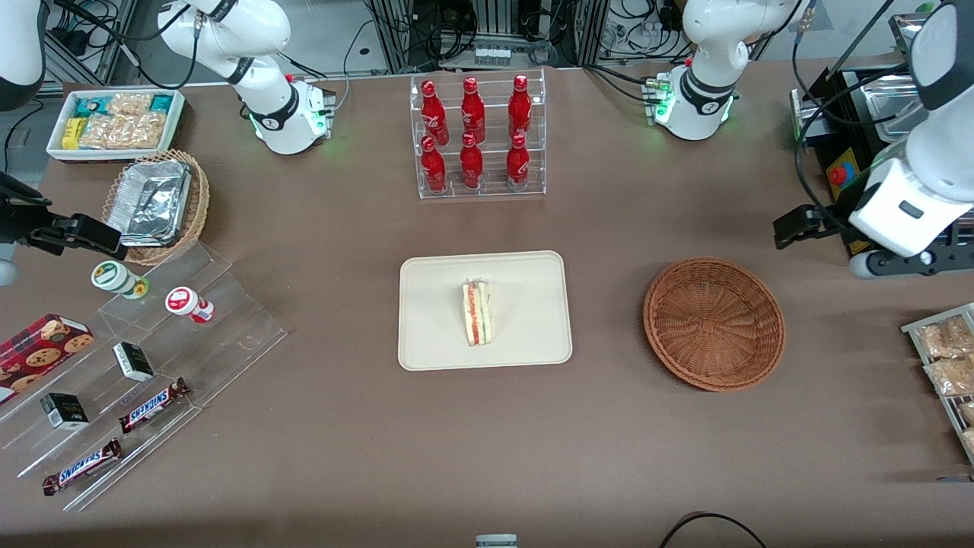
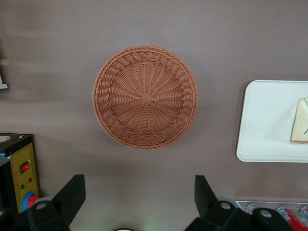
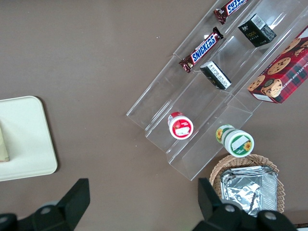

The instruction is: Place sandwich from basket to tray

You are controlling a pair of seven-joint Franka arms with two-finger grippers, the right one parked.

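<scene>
Sandwich (image 1: 477, 313) is found standing on its edge near the middle of the tray (image 1: 426, 335), its red and green filling turned toward the parked arm's end of the bench (image 1: 319, 472) — a resting pose with nothing touching it, so it is judged to have been set down and let go. The basket (image 1: 714, 323) is seen to hold nothing; only its woven bottom shows, and it sits well apart from the tray toward the working arm's end. The hand (image 2: 137, 197) is held high, with the basket in plain sight beneath it in the wrist view, and its two fingers (image 2: 72, 192) are spread wide with nothing between them — released, not grasping. From this layout the task is judged complete: nothing is left in the basket to be fetched.
</scene>
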